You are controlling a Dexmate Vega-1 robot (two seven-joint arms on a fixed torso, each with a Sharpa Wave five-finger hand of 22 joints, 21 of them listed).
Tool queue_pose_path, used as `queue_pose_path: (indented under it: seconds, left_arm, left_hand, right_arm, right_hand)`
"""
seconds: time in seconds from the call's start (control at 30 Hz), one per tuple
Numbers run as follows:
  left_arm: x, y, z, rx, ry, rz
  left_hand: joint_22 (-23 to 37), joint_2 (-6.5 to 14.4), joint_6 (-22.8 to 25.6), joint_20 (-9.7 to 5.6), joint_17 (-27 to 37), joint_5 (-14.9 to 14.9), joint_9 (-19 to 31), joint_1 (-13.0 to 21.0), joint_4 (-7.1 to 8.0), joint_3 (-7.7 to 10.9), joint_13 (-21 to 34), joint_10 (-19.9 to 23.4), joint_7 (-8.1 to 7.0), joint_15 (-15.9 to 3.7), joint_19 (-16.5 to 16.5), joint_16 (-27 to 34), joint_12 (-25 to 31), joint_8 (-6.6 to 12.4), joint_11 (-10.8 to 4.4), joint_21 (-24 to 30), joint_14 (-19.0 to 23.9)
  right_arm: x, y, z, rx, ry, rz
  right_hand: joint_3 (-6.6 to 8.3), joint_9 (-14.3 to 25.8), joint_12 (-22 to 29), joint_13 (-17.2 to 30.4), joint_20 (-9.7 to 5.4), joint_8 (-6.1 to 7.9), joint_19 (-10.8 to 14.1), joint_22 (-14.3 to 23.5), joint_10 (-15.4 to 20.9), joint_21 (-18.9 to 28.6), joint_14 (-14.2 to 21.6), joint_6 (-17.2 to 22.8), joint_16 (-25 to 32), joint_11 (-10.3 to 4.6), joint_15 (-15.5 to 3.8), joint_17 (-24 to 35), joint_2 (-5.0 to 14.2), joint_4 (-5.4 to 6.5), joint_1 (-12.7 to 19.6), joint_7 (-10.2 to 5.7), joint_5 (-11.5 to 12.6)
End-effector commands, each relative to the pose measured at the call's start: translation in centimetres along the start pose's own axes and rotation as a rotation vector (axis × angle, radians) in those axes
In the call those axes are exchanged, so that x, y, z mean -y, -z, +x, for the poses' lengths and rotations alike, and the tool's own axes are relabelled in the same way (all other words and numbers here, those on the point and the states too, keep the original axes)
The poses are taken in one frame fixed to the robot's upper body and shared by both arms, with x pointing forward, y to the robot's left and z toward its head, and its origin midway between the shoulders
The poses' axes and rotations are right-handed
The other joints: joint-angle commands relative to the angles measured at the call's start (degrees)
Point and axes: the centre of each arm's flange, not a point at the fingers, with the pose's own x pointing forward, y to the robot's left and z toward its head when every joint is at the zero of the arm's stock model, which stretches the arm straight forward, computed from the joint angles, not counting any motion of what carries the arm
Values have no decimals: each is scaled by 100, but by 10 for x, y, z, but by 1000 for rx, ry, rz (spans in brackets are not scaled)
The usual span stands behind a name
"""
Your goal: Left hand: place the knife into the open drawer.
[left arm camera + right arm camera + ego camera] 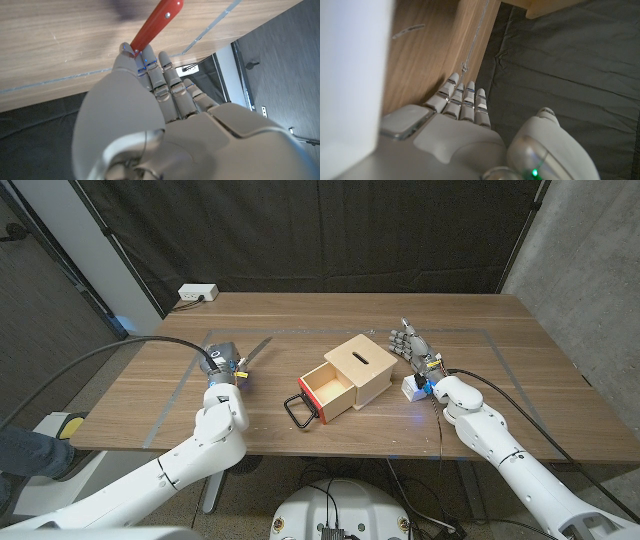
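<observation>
Left robot hand [222, 363], head view: on the table [520, 380] left of the open drawer [327, 391], knife [256, 350] jutting from it toward the far edge. Right robot hand [412, 346], fingers spread, beside the wooden box [362, 366]. Left wrist view: fingertips [145, 62] grip the knife's red handle [156, 22].

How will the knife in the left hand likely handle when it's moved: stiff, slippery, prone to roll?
The knife looks stiff and light, with a slim blade. Its glossy red handle may slip against the left hand. It is gripped in the hand, so it probably won't roll.
</observation>
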Motion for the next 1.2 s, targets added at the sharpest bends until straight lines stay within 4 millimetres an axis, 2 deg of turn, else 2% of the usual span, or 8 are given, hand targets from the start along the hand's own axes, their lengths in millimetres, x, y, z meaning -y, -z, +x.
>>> queue_pose_path:
  seconds: [0.03, 0.3, 0.6, 0.97, 1.2]
  left_arm:
    - [-14, -2, -5, 84, -105, -104]
    - [-21, -8, -7, 179, -186, -202]
    - [-21, -24, -7, 335, -222, -351]
    - [-23, -49, -6, 493, -202, -466]
    - [-28, -62, -14, 589, -188, -531]
  left_hand:
    - [6, 92, 256, -178, 14, 23, 193, 101, 42, 79, 58, 162, 246, -552, 54, -18, 62, 54, -201, -12, 64]
    - [7, 96, 232, -145, 32, 28, 171, 126, 59, 112, 135, 125, 217, -583, 75, -34, 60, 55, -190, -23, 57]
    - [6, 100, 203, -132, 58, 35, 178, 165, 67, 152, 218, 99, 190, -614, 115, -28, 71, 73, -266, -27, 95]
    - [5, 73, 221, -74, 77, 33, 138, 188, 84, 182, 321, 84, 157, -623, 108, -52, 90, 87, -303, -50, 60]
    - [5, 68, 220, -57, 89, 30, 130, 190, 105, 200, 386, 71, 136, -620, 98, -53, 97, 104, -300, -62, 51]
  right_arm:
    - [1, 1, -5, 5, 14, 6]
    - [5, 1, -10, 10, 26, 8]
    - [9, 0, -12, 15, 32, 8]
    - [19, 0, -16, 34, 60, 24]
    - [21, 3, -16, 33, 68, 34]
  right_hand:
    - [5, 13, 16, 27, -3, 6, 31, 20, 26, -10, 34, 66, 1, 31, 20, 12, 55, -20, 20, 5, -5]
    - [4, 13, 13, 27, -8, 5, 38, 21, 19, -23, 38, 66, 2, 21, 13, 13, 60, -24, 22, 6, -10]
    - [3, 13, 13, 27, -5, 2, 41, 21, 19, -39, 30, 63, -1, 31, 24, 12, 64, -30, 24, 15, -14]
    - [2, 13, 13, 27, -5, 2, 46, 22, 21, -54, 31, 66, -1, 31, 22, 13, 68, -34, 23, 12, -18]
    - [0, 13, 14, 27, -6, 2, 49, 23, 25, -66, 30, 68, -1, 21, 19, 13, 71, -37, 21, 10, -21]
